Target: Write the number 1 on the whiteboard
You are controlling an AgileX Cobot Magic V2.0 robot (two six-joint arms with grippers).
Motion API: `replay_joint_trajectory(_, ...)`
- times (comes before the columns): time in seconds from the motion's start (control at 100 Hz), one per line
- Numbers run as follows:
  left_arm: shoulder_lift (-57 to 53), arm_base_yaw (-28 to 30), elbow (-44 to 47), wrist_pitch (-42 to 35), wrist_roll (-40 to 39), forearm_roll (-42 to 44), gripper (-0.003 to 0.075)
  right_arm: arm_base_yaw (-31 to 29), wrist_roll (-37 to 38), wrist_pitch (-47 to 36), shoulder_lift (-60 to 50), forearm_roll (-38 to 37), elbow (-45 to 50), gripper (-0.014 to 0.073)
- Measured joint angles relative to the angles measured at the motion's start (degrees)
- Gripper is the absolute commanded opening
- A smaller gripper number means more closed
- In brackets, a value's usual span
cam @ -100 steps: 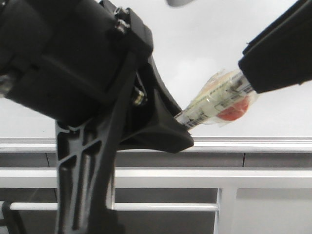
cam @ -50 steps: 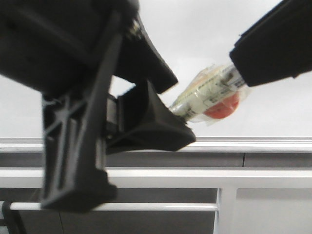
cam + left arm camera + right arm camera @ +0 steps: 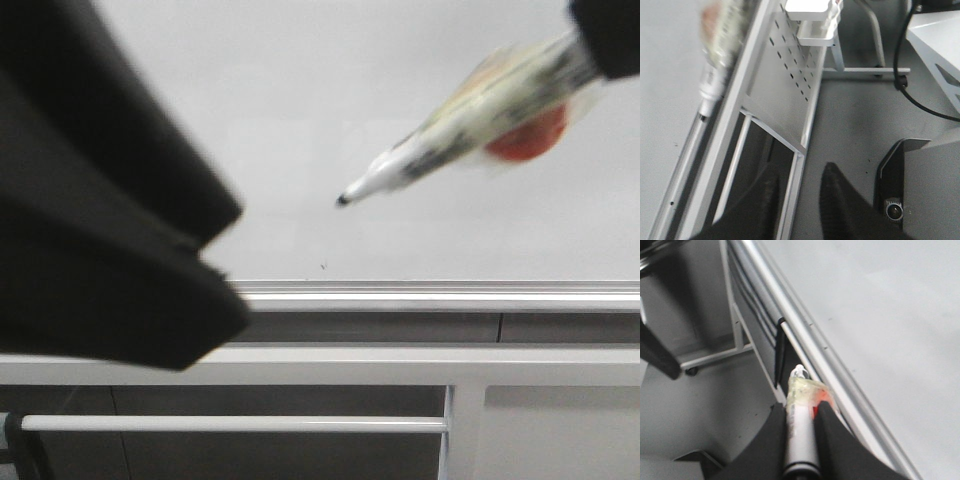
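Left gripper (image 3: 797,200) pulled off marker (image 3: 470,115), unclenched; right gripper (image 3: 801,415) grasping it, whiteboard (image 3: 300,120) bare.

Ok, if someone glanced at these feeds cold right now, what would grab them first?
Probably the marker pen, wrapped in tape with a red patch, held in the right gripper and slanting down from the upper right, its uncapped black tip over the whiteboard. Next, the left gripper, a blurred black mass filling the left of the front view. The board shows no stroke, only tiny specks near its silver rail.
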Motion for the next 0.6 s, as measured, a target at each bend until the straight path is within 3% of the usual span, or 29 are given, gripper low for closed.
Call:
replay_joint_trajectory(0.11,-0.04,-0.93,0.0,1.78,-3.35,0.78,-0.002,-3.56,0.0,1.65,-3.63,-0.08,0.35,-0.0071)
replay_joint_trajectory(0.21,-0.04,-0.98,0.0,1.82,-10.99,5.63,-0.002,-6.4,0.0,2.22,-6.65,-0.08,0.35,-0.0071)
replay_joint_trajectory(0.6,-5.13,-0.98,8.12,-4.0,-49.43,40.9,-0.002,-8.08,0.0,7.76,-12.11,-0.5,0.96,-0.0071)
